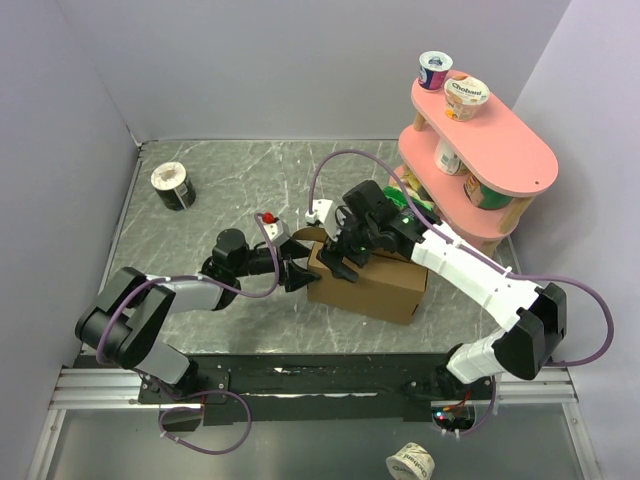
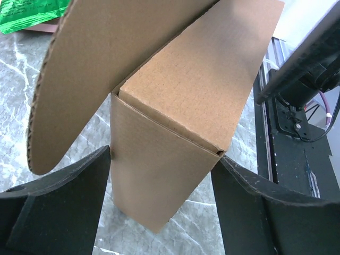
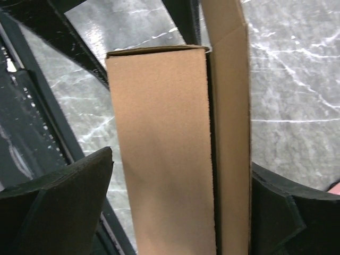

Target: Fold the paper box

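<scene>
Mid-tabletop, just ahead of both arms: plain brown corrugated cardboard paper box (image 1: 375,285), already raised into a shallow rectangular body and lying at a slant on the grey marbled tabletop (image 1: 240,170). At its left end, a rounded cardboard flap (image 2: 74,79) standing up and leaning outward, not yet tucked. End wall below it closed and square. In the right wrist view, a narrow dark seam between the main face and a long side panel (image 3: 231,106) next to it. Panel apparently not fully seated.

At that left end, left gripper (image 1: 298,272), fingers spread to either side of the end wall and close to its corners. Contact likely. Over the top near the same end, right gripper (image 1: 343,258), fingers wide apart, straddling the face and the side panel. Only the left gripper pinching, so far as visible.

Step in hand, by judgement: closing the left end with the body braced. Next move likely calls for pressing the raised flap down and inward while keeping the box from sliding. Slot for it not visible. Risk: light box skating, or the flap buckling rather than tucking.

Further out: black-and-white round tub (image 1: 173,186) far left; pink two-tier shelf (image 1: 520,160) at right, carrying yogurt cups (image 1: 465,97); green packet (image 2: 26,13) near its foot.
</scene>
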Action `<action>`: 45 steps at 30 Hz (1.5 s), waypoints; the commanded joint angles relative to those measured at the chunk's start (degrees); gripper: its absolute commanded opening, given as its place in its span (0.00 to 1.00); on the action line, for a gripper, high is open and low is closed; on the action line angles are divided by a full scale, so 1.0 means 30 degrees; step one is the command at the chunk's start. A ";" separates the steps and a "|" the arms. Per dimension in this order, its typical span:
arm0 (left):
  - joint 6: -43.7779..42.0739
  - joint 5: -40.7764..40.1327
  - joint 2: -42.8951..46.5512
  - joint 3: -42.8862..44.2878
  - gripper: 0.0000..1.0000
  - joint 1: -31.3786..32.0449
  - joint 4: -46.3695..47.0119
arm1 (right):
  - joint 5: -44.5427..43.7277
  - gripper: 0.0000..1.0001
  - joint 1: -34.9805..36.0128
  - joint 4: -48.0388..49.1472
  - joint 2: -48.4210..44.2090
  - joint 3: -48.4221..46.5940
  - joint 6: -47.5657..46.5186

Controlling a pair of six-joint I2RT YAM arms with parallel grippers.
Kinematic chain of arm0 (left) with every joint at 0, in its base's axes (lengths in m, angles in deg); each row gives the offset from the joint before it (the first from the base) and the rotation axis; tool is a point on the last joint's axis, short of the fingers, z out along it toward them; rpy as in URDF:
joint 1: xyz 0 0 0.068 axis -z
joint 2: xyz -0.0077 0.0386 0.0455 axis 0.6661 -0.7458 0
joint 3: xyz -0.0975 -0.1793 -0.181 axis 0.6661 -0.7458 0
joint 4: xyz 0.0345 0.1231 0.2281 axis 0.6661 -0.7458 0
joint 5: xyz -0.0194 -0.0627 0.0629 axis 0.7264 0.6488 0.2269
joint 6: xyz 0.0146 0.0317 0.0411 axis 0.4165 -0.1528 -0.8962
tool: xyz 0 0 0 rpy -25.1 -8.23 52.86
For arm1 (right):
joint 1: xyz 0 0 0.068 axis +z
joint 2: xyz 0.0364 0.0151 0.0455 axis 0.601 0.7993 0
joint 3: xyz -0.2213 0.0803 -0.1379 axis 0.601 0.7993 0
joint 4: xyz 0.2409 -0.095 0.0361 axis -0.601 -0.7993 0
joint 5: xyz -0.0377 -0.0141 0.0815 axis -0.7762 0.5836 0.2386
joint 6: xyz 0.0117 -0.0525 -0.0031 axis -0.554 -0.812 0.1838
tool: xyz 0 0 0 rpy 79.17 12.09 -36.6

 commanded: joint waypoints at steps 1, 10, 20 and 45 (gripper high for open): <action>0.0061 -0.0385 0.0232 -0.0086 0.77 -0.0134 0.0166 | 0.0559 0.83 0.0262 -0.0061 0.0418 0.0943 0.0144; 0.1235 -0.0034 0.2833 -0.1522 0.96 -0.1949 -0.0144 | -0.0202 0.64 0.0321 0.0876 -0.0225 0.1500 0.0027; -0.0261 -0.4102 0.9167 -0.1611 0.99 -0.2419 -0.4812 | -0.0058 0.64 0.0936 0.3570 -0.0403 0.1882 -0.0412; -0.3511 -0.1040 0.5277 0.2899 0.82 -0.2830 -0.7974 | 0.0618 0.64 0.1522 0.4334 0.1268 0.0710 -0.1174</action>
